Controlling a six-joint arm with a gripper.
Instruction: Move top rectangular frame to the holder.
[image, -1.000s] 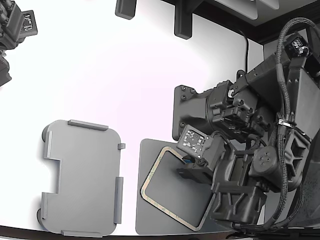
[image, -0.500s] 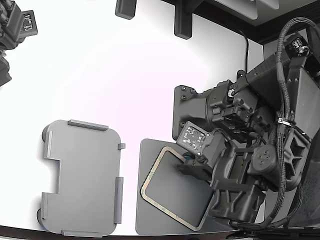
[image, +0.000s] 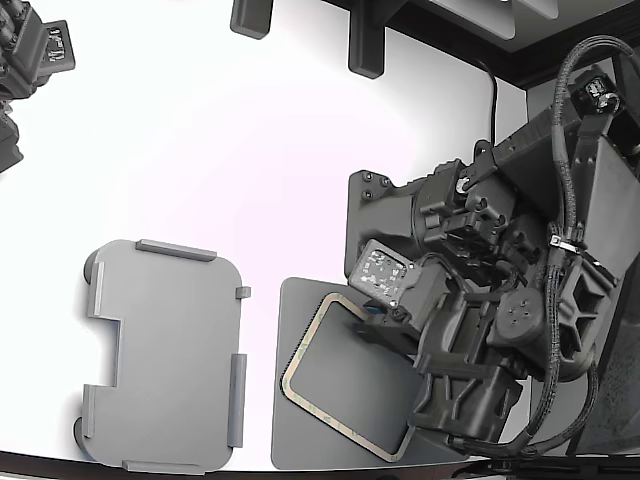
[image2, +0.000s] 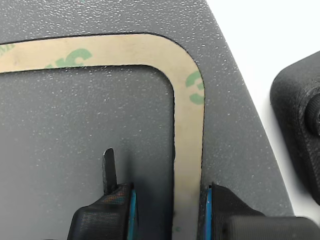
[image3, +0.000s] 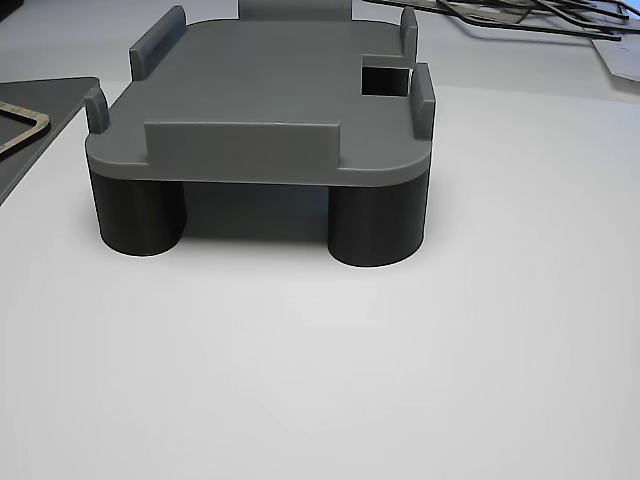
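Your jaws sit spread, one on each side of the frame, down at the mat with the strip between them and nothing pinched yet. The frame lies flat on the mat at the exterior view's right; the holder waits well apart on the white surface to that view's left, its top bare. Close squarely across the strip, not skewed onto the rounded corner. Judging by how thin it looks, it will flex, so get the lower finger properly under the inner edge before you squeeze. Then lift it level and slowly, carry it over, and line its corners up inside the holder's raised tabs.
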